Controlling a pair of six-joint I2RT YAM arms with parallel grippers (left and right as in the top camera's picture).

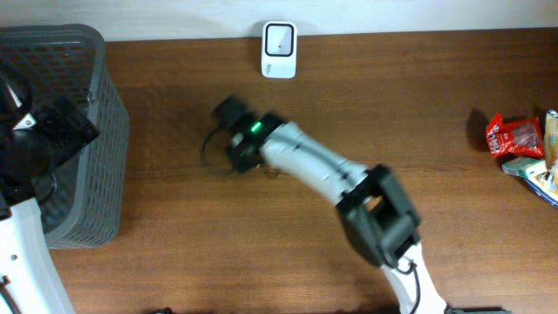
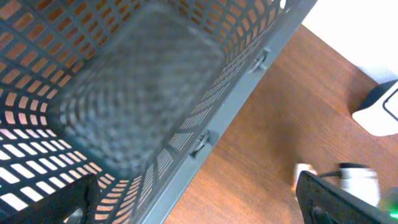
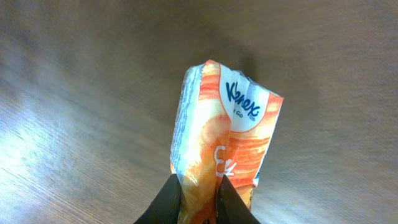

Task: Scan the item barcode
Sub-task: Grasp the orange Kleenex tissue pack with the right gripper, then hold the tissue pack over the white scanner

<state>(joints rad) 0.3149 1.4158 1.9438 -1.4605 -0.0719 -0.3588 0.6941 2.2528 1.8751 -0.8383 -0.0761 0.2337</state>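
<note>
We see two arms of white rounded shells joined by boxy black joints, the left arm point(image 1: 22, 253) beside the basket point(image 1: 100, 148) and the right arm point(image 1: 305, 161) well away from it, carrying a small green light point(image 1: 255, 129), a thin black cable loop point(image 1: 209, 144) and black wedge-shaped fingers point(image 3: 168, 200).

Bench point(image 1: 174, 244): brown wood-grain top, filling nearly whole overhead view, grain running left to right.
Far edge: running straight along top of overhead view.
Pale strip point(image 1: 418, 13): showing beyond that edge, white, featureless; wall or floor, cannot tell.
Lighting: spreading evenly across bench, casting only soft shadows.
Bright patch point(image 3: 43, 155): glaring off wood at left of right wrist view, grain looking blurred there.
</note>
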